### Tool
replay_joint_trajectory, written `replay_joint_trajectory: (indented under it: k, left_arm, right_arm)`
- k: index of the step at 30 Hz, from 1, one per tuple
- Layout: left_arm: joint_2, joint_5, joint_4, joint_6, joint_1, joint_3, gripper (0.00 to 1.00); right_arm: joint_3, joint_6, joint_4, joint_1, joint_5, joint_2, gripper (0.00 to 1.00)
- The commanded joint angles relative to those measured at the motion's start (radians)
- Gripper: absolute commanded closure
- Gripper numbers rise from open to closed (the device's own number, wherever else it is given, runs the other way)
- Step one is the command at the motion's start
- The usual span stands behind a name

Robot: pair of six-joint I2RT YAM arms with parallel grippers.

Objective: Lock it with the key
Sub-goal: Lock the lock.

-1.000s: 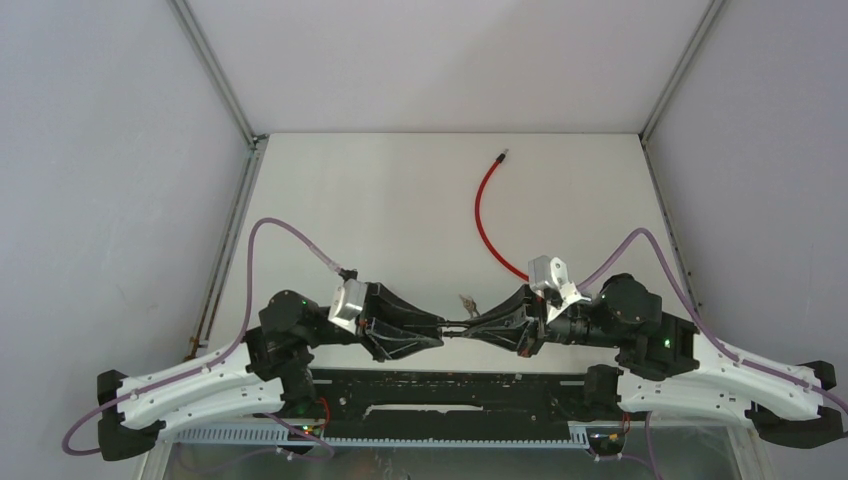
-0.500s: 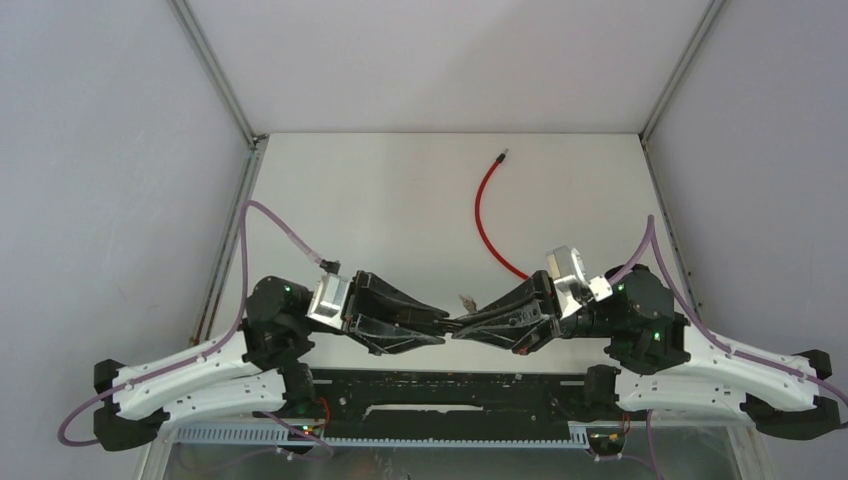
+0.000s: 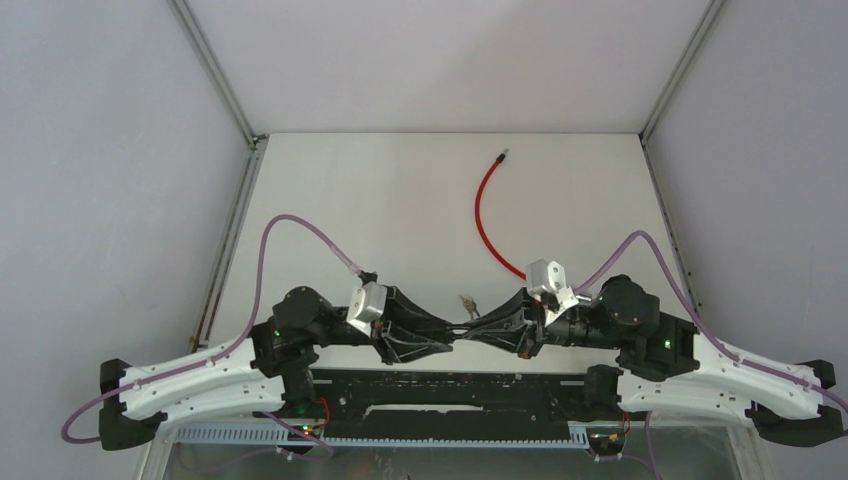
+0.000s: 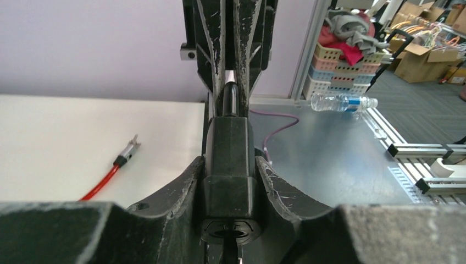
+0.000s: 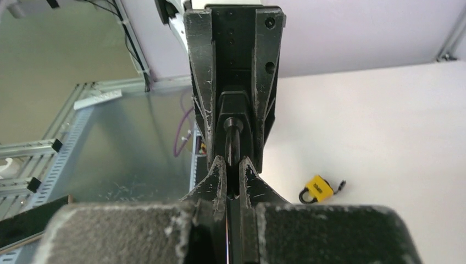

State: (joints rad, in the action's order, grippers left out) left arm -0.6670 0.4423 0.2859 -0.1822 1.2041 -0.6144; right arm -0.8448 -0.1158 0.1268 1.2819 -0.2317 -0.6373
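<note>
Key (image 4: pixel 231 98) stays in lock (image 4: pixel 229 165); left arm (image 3: pixel 300 320), right arm (image 3: pixel 625 310) rolled back.

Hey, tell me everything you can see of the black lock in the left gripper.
The black lock is a blocky, matte, plastic-looking body with faceted sides and a round near end. The left gripper clamps it by its sides, off the table. At its far end a black key meets it, pinched by the right gripper.

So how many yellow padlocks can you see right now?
1. The yellow padlock lies on the white table, seen past the right pincer; the arms could hide others.
</note>
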Motion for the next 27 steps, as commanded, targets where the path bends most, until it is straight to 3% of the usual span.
replay_joint_trajectory:
  k: [1,5,15,27]
  left_arm:
    - [0.054,0.001,0.022,0.014,0.017,0.01,1.0]
    - [0.048,0.004,0.029,0.012,0.017,0.012,1.0]
    - [0.022,0.014,0.044,0.013,0.017,-0.001,1.0]
    - [0.007,0.021,0.078,0.018,0.017,-0.004,1.0]
  right_arm:
    - [-0.005,0.033,0.074,-0.023,0.109,0.036,1.0]
    - [-0.005,0.024,0.073,-0.028,0.094,0.028,0.95]
    - [-0.005,0.012,0.059,-0.03,0.034,-0.026,0.68]
    - [-0.005,-0.004,0.026,-0.035,-0.018,-0.064,0.67]
